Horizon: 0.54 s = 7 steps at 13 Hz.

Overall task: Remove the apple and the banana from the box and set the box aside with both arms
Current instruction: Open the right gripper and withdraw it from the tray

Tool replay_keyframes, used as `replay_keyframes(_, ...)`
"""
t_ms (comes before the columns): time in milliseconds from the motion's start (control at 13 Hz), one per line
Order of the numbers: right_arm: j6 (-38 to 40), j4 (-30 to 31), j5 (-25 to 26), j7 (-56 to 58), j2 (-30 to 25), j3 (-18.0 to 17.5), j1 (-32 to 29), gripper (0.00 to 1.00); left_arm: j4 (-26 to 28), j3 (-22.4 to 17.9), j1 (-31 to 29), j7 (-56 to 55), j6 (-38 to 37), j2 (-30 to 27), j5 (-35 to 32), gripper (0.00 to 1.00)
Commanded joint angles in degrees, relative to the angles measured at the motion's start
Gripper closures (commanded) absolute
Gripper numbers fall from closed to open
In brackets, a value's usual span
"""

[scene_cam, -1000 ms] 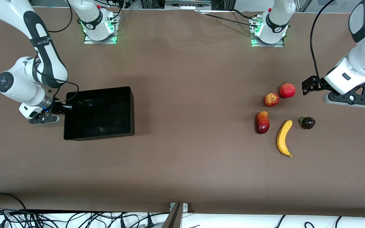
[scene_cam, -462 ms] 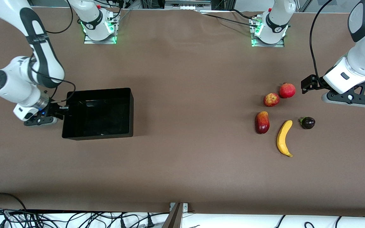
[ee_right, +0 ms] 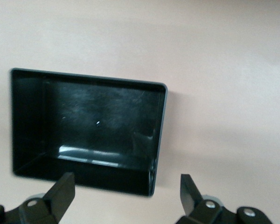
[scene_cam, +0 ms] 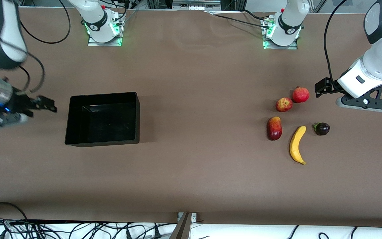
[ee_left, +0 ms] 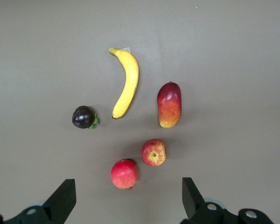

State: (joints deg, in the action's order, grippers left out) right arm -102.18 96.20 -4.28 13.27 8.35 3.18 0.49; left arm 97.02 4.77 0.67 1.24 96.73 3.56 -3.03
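The black box [scene_cam: 102, 143] sits flat on the table toward the right arm's end; it also shows in the right wrist view [ee_right: 159, 135], with nothing in it. My right gripper [scene_cam: 0, 120] is open and empty, up beside the box and clear of its wall [ee_right: 126, 198]. The yellow banana [scene_cam: 297, 145] and the red-and-yellow apple [scene_cam: 284, 104] lie toward the left arm's end. My left gripper [scene_cam: 363, 103] is open and empty, hovering beside the fruits [ee_left: 127, 200]. The left wrist view shows the banana [ee_left: 126, 84] and the apple [ee_left: 153, 152].
A round red fruit [scene_cam: 300, 95] lies beside the apple. A red-yellow mango [scene_cam: 274, 128] and a dark purple fruit [scene_cam: 322, 128] flank the banana. The left wrist view shows the same three fruits: red one [ee_left: 124, 173], mango [ee_left: 169, 104], purple one [ee_left: 84, 117].
My right gripper let go of the box's wall, then rose and drew away toward the right arm's end of the table. The box settled flat. The left arm barely moved.
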Motion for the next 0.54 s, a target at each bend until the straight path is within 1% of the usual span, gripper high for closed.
replay_keyframes(0, 8.38, -1.80, 1.20, -3.16, -6.83, -0.28, 0.83, 0.00, -1.31, 0.15, -0.06, -0.19, -1.20, 0.04, 1.19, 0.00)
replay_keyframes(77, 9.53, -1.80, 1.20, -3.34, -8.51, -0.72, 0.83, 0.00, -1.83, 0.15, -0.06, -0.19, -1.46, 0.04, 1.19, 0.00)
replay_keyframes(154, 10.41, -1.80, 1.20, -3.43, -8.96, -0.81, 0.83, 0.00, -1.92, 0.24, 0.03, -0.19, -1.63, 0.04, 1.19, 0.00)
replay_keyframes(462, 10.77, -4.17, 1.03, -4.30, -8.09, -0.99, 1.09, 0.00, -2.19, 0.24, 0.03, -0.19, -1.55, 0.22, 1.10, 0.00)
